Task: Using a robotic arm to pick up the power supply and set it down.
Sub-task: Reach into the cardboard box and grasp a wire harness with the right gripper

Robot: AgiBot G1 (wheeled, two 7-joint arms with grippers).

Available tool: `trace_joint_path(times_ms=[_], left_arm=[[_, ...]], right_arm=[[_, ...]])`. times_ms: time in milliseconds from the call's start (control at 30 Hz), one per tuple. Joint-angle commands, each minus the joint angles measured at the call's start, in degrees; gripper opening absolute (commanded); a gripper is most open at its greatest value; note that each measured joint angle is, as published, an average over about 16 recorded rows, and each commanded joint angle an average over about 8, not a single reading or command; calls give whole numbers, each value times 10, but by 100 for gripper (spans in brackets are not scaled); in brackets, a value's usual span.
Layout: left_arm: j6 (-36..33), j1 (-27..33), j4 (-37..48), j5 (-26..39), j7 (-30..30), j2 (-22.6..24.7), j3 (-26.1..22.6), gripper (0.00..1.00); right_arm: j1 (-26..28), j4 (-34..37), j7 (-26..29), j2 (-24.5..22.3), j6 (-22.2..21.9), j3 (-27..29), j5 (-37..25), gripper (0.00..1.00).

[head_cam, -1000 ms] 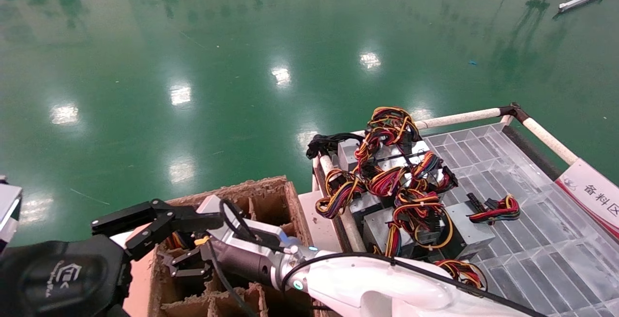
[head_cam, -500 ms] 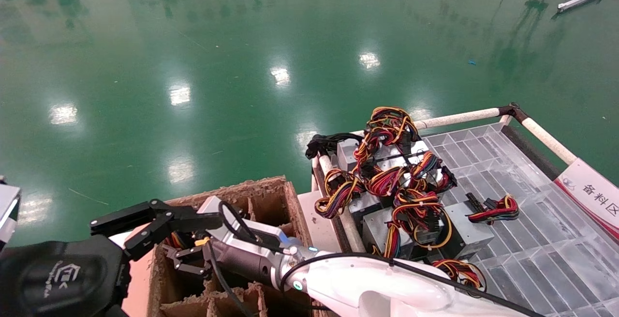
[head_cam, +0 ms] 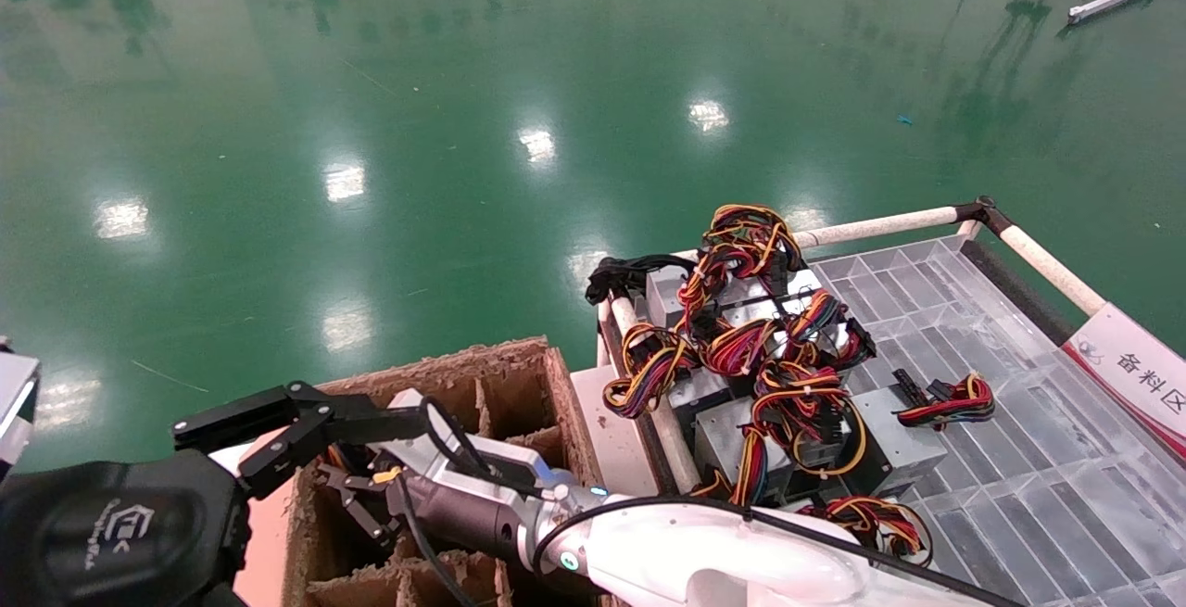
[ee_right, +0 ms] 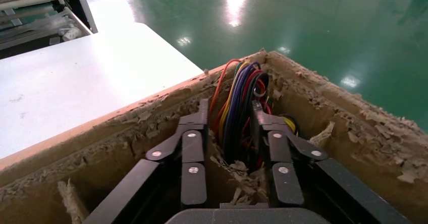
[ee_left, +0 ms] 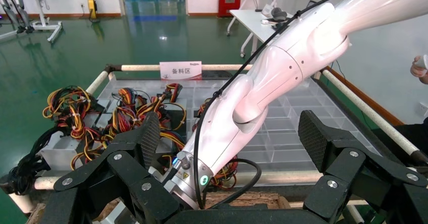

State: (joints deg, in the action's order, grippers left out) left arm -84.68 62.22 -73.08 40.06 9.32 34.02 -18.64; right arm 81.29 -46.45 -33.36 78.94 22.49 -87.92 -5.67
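Observation:
My white right arm point(head_cam: 723, 551) reaches across into a compartment of a torn cardboard box point(head_cam: 505, 371). In the right wrist view, the right gripper point(ee_right: 229, 105) has its fingers parallel and close on either side of the red, yellow, purple and black wire bundle of a power supply point(ee_right: 237, 98). The wires fill the gap between them. The power supply's metal body is hidden down in the compartment. In the head view the right gripper point(head_cam: 347, 496) points left, nearly level, inside the box. My black left gripper point(head_cam: 306, 422) is parked wide open at the box's near left corner, holding nothing.
Several more silver power supplies with tangled wires point(head_cam: 769, 347) are piled at the left end of a clear compartment tray point(head_cam: 973, 310) framed by white rails. A white sign point(head_cam: 1135, 371) stands at its right. A white table point(ee_right: 75, 82) lies beyond the box. Green floor lies around it all.
The right gripper has tilted and sunk a little deeper into the cardboard compartment. The left gripper and the pile on the tray have not moved.

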Motion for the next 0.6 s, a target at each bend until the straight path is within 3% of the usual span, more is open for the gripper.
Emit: trace_joint_path(times_ms=[33, 600], left_arm=[[0, 0, 0, 0, 0, 0, 0, 100], [0, 0, 0, 0, 0, 0, 0, 100]], right_arm=[[0, 0, 2, 0, 1, -3, 2, 0], [-7, 24, 17, -1, 38, 11, 43, 0]])
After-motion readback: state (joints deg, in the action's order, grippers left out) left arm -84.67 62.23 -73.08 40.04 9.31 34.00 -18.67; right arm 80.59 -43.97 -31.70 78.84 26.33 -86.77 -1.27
